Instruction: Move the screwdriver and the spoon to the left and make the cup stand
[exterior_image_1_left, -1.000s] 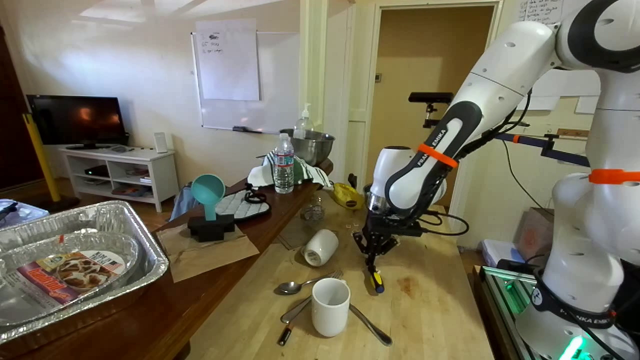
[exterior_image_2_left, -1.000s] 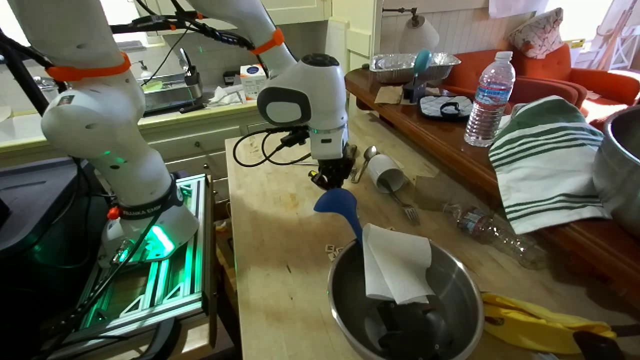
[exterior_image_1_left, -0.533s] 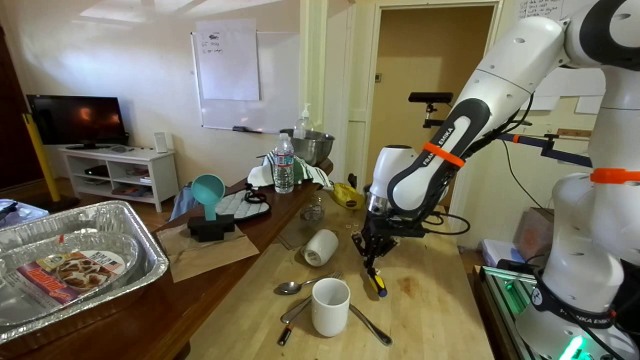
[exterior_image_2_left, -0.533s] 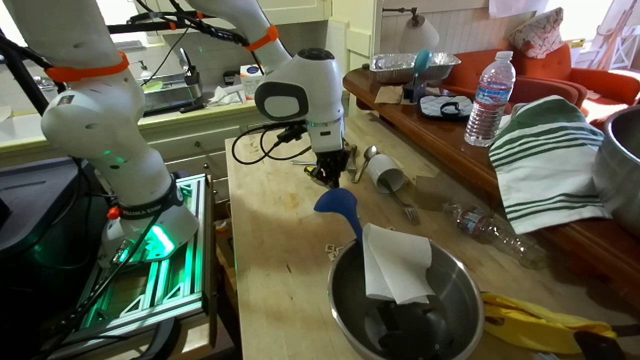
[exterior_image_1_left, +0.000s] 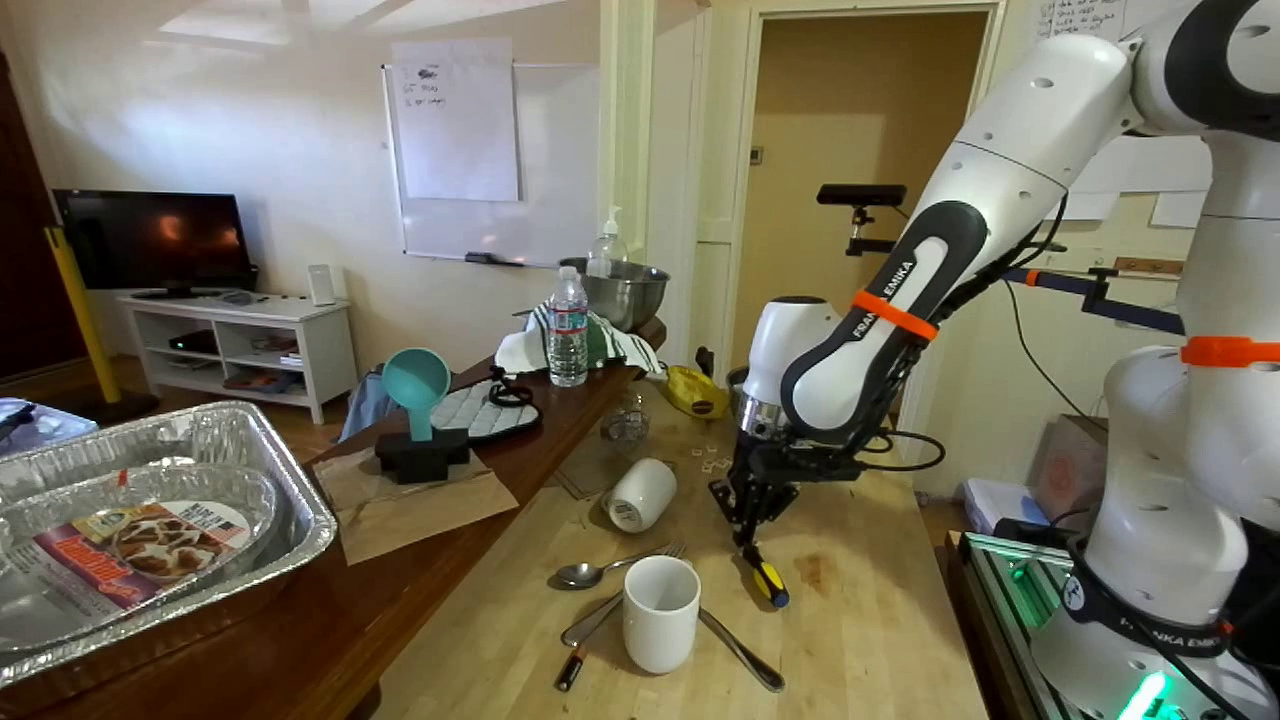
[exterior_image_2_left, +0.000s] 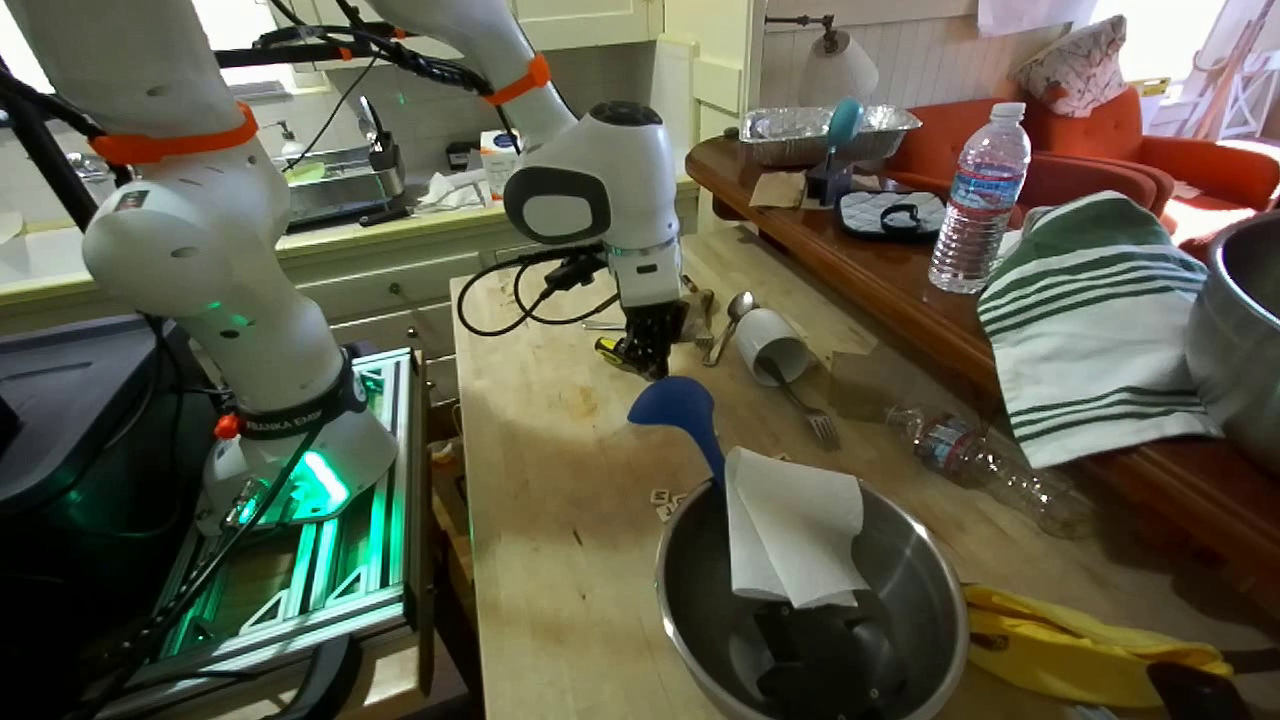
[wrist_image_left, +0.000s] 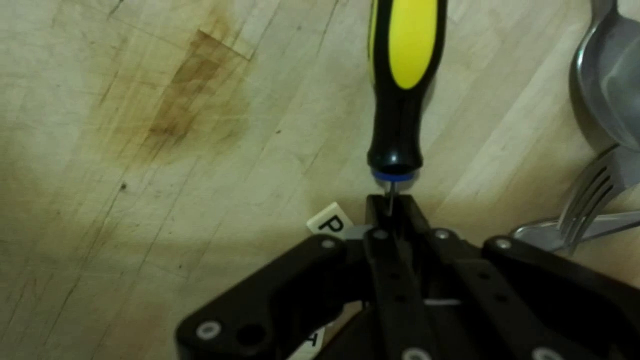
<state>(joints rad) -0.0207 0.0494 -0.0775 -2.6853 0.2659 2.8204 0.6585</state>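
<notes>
The screwdriver (exterior_image_1_left: 770, 580), with its yellow-and-black handle, is low over or on the wooden table; I cannot tell which. It also shows in the wrist view (wrist_image_left: 407, 65) and in an exterior view (exterior_image_2_left: 612, 352). My gripper (wrist_image_left: 391, 205) is opening around its thin shaft, handle pointing away from the fingertips. The white cup (exterior_image_1_left: 645, 495) lies on its side; its greyish mouth shows in an exterior view (exterior_image_2_left: 770, 345). A spoon (exterior_image_1_left: 580, 575) lies between cup and mug (exterior_image_1_left: 662, 615). A spoon bowl (wrist_image_left: 617, 75) shows in the wrist view; I cannot tell if it is the same spoon.
More utensils lie around the mug. A fork (exterior_image_2_left: 820, 425) lies at the cup's mouth. A steel bowl (exterior_image_2_left: 680, 640) holds a blue ladle (exterior_image_2_left: 690, 410). Letter tiles (wrist_image_left: 330, 220) lie near the gripper. A fallen bottle (exterior_image_2_left: 960, 450) and a raised brown counter (exterior_image_2_left: 860, 270) flank the table.
My gripper and the screwdriver have shifted a little, leftwards in one exterior view. The screwdriver's handle has swung outward and lies more slanted. Cup, mug and utensils have not moved.
</notes>
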